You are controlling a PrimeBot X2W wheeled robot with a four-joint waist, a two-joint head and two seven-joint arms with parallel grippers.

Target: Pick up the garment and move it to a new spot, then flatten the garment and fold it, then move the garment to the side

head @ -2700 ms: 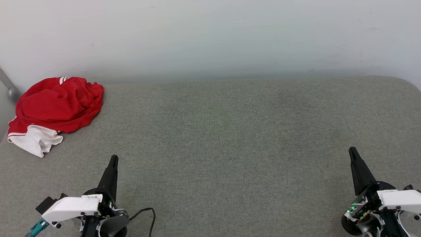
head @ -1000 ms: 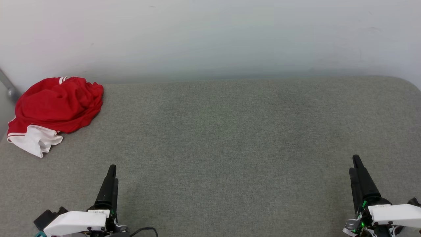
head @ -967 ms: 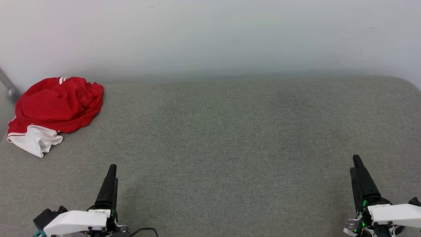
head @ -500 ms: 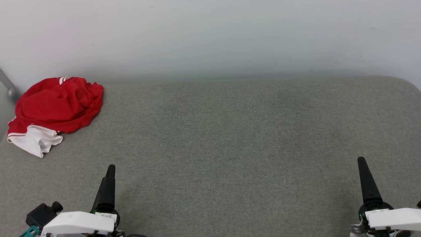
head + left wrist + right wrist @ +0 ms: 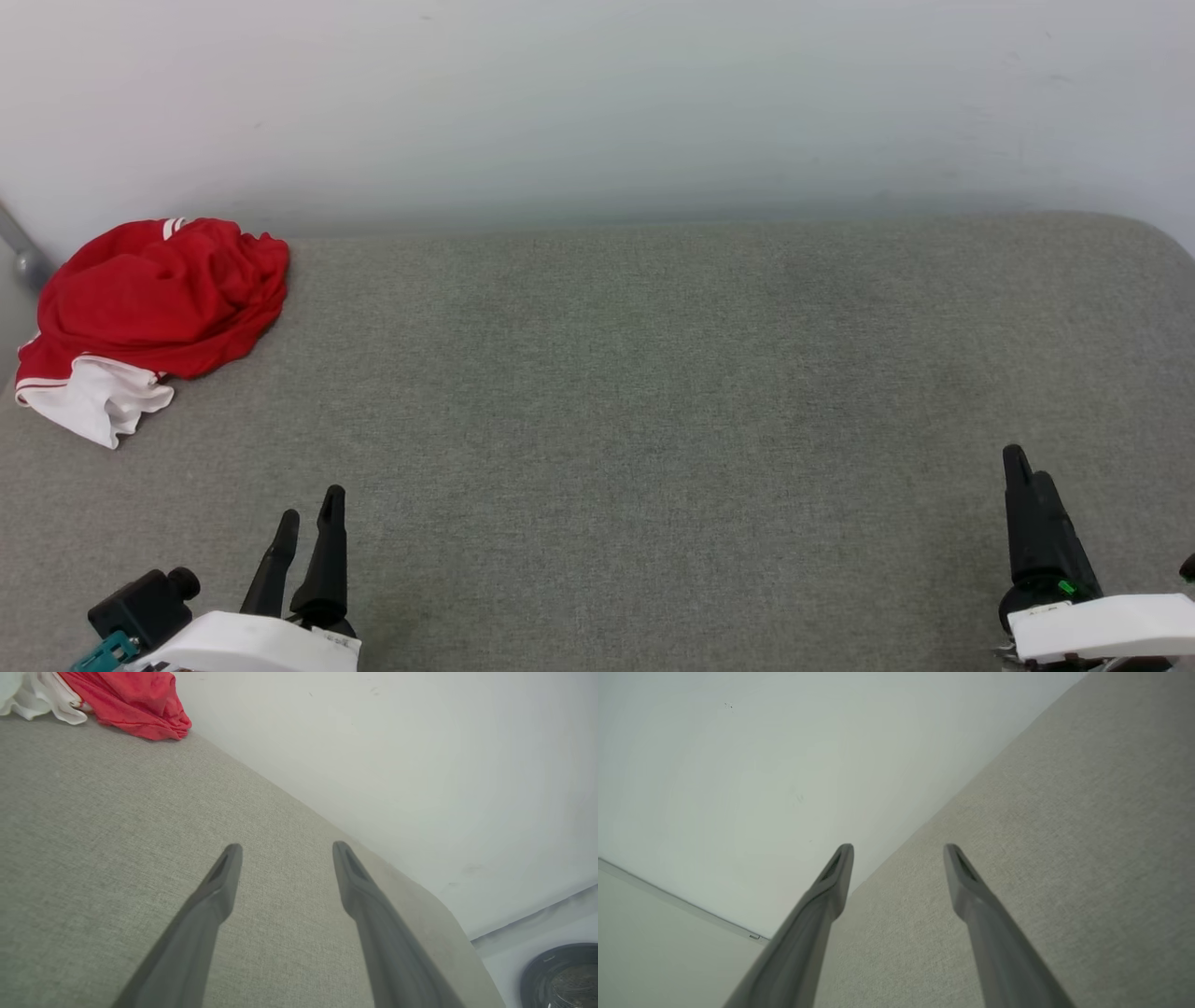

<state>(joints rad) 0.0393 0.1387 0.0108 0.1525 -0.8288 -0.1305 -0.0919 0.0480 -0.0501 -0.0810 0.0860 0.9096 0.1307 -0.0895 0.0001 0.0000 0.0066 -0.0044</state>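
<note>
Garment (image 5: 159,299) sits bunched in a heap at the far-left corner of the grey padded surface (image 5: 653,392), up against the wall (image 5: 597,112). No clear long axis. Its white sleeve (image 5: 93,406) spills toward the near-left edge. From the left gripper (image 5: 310,509) it lies ahead and off to the left, well apart. The right gripper (image 5: 1027,467) is across the whole surface. Both jaws are spread wide and empty. Left arm looks like the one to reach.

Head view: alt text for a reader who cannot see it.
A crumpled red garment with a white sleeve lies far left on a grey fabric surface. The left tool and right tool sit at the near corners, empty.
</note>
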